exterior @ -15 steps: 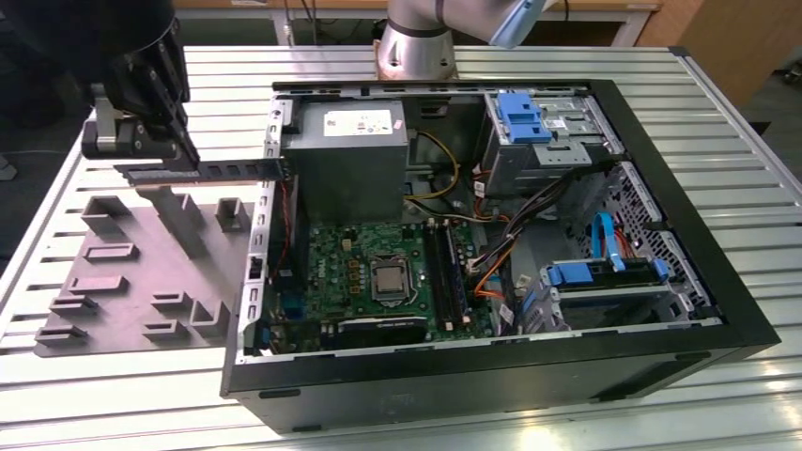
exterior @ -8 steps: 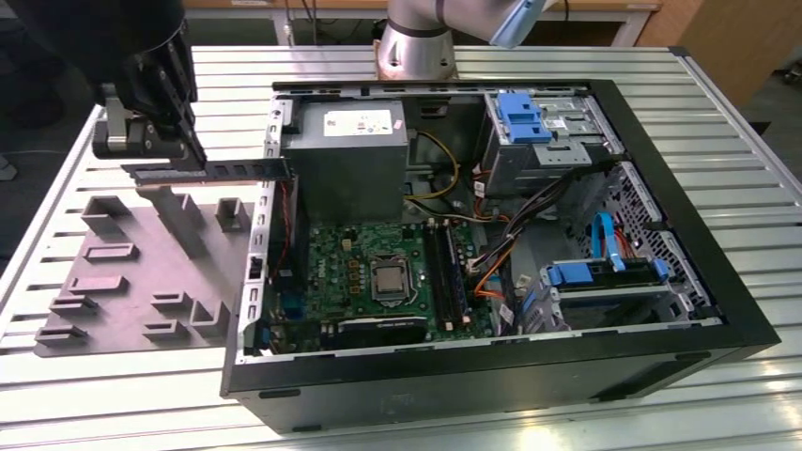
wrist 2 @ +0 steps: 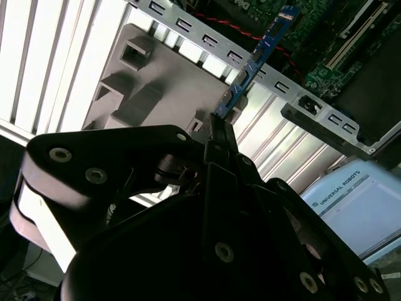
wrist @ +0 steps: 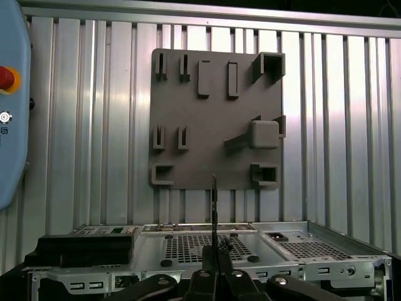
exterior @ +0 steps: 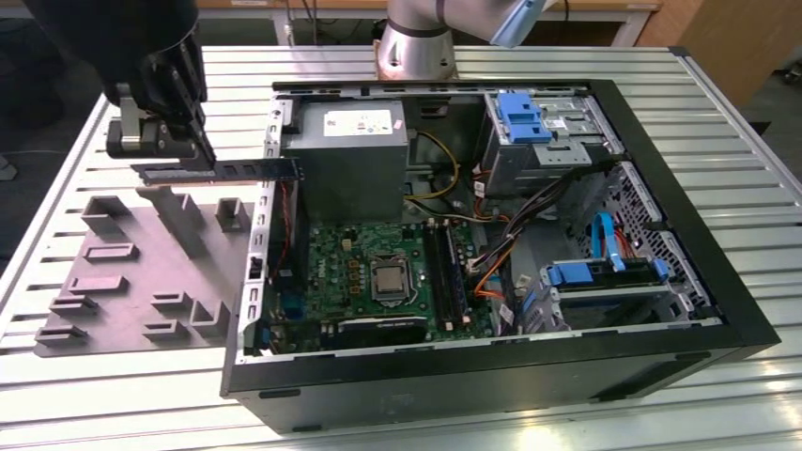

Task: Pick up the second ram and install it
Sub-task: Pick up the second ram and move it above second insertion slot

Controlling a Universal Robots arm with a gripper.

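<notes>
The slatted metal table (exterior: pixel 126 404) carries the open computer case (exterior: pixel 501 385). The grey holder tray (exterior: pixel 126 282) lies just beside the case, on the exterior view's left. Above the tray, the gripper (exterior: pixel 163 167) pinches the second ram (exterior: pixel 244 169) near its middle, held level in the air, 1 end over the case's wall.

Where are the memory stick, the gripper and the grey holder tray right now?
memory stick (exterior: pixel 251 168): exterior view, middle of a free length.
gripper (wrist 2: pixel 217 125): second wrist view, between the fingertips shut on the stick.
holder tray (wrist: pixel 207 119): first wrist view, bare flat base between blocks.
</notes>
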